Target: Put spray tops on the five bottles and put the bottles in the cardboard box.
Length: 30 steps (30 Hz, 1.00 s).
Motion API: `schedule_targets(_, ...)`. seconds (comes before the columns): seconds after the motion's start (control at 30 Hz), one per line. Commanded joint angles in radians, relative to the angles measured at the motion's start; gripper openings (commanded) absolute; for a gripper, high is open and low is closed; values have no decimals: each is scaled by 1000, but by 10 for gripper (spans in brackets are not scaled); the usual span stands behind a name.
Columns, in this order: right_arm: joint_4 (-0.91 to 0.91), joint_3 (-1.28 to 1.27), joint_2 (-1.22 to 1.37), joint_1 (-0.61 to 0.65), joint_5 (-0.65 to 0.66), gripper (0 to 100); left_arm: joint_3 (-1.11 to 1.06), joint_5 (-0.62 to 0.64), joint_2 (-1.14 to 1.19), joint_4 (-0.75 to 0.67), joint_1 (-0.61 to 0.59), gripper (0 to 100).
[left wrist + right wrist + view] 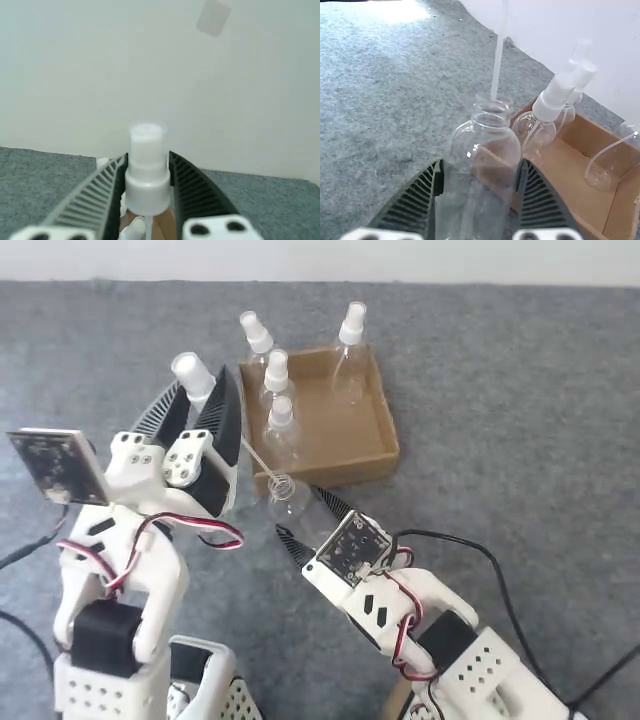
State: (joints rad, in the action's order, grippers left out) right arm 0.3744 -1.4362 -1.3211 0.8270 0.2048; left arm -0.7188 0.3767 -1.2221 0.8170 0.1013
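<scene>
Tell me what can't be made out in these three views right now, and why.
- Left wrist view: the spray top's tube is cut off by the picture edge, so its end is unseen.
- Right wrist view: the open bottle, held in the right pincer, has its base cut off by the edge.
- High view: it is unclear whether the far-left bottle stands inside the cardboard box, because a nearer bottle overlaps its base.

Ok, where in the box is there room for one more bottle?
The cardboard box has bare floor in the middle and the near-right corner. Three bottles crowd its left side, and one bottle stands far right.
</scene>
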Motion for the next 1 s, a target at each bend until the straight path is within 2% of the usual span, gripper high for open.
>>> schedule_targets(0.0,-27,14,-28,5,17,46,28,-8,-14,17,29,13)
schedule_targets(0.2,-28,14,-28,2,17,45,-39,-11,-14,38,124,13)
schedule_targets(0.37,-28,14,-30,1,17,45,-88,-46,-14,41,158,13)
schedule_targets(0.6,-28,15,-30,1,15,44,-170,-86,-14,43,161,13)
schedule_targets(0.8,-28,15,-30,1,15,44,-166,-89,-20,106,166,17)
schedule_targets(0.97,-28,15,-30,1,15,44,-173,-118,-114,158,164,131)
